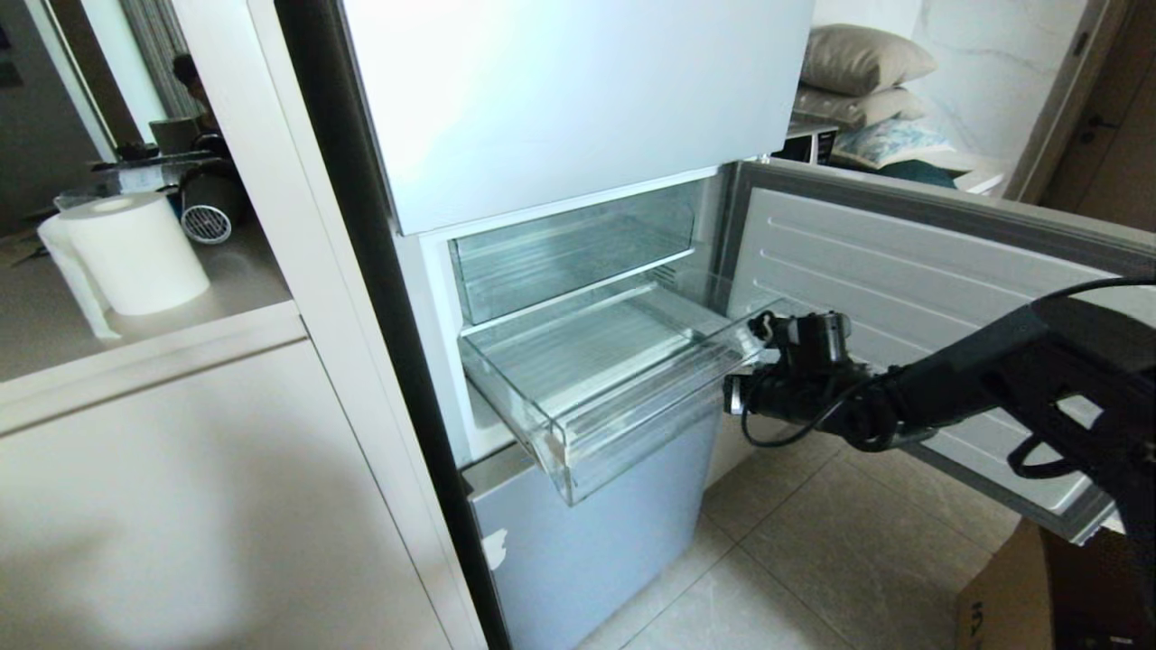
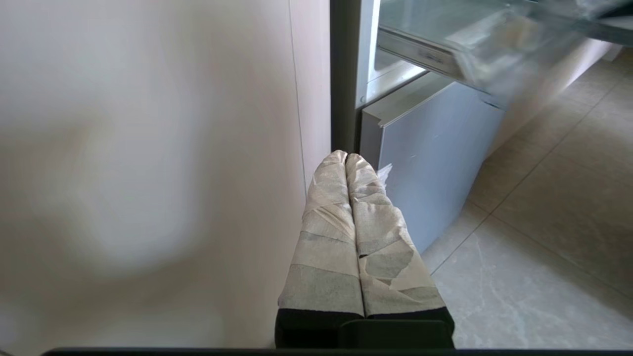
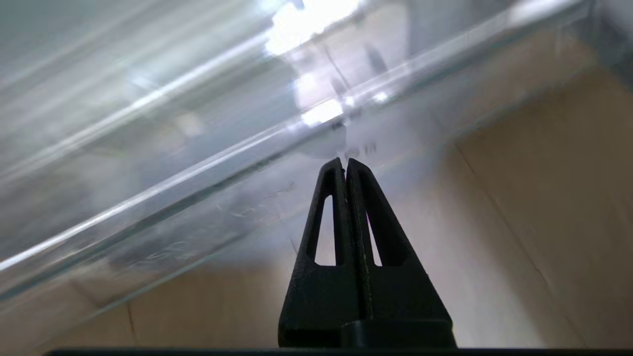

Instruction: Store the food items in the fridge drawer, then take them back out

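Head view, clear ribbed fridge drawer pulled out, empty, both arms' jaws together.

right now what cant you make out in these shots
- Food items: none shows in any view; the fridge drawer looks empty.
- Right gripper, shut: whether its tips touch the drawer wall is unclear in the right wrist view, where the clear plastic is blurred and glaring.
- Left gripper, shut, parked low by the cabinet: out of the head view.
- Cardboard box: cut off by the head view's edge.
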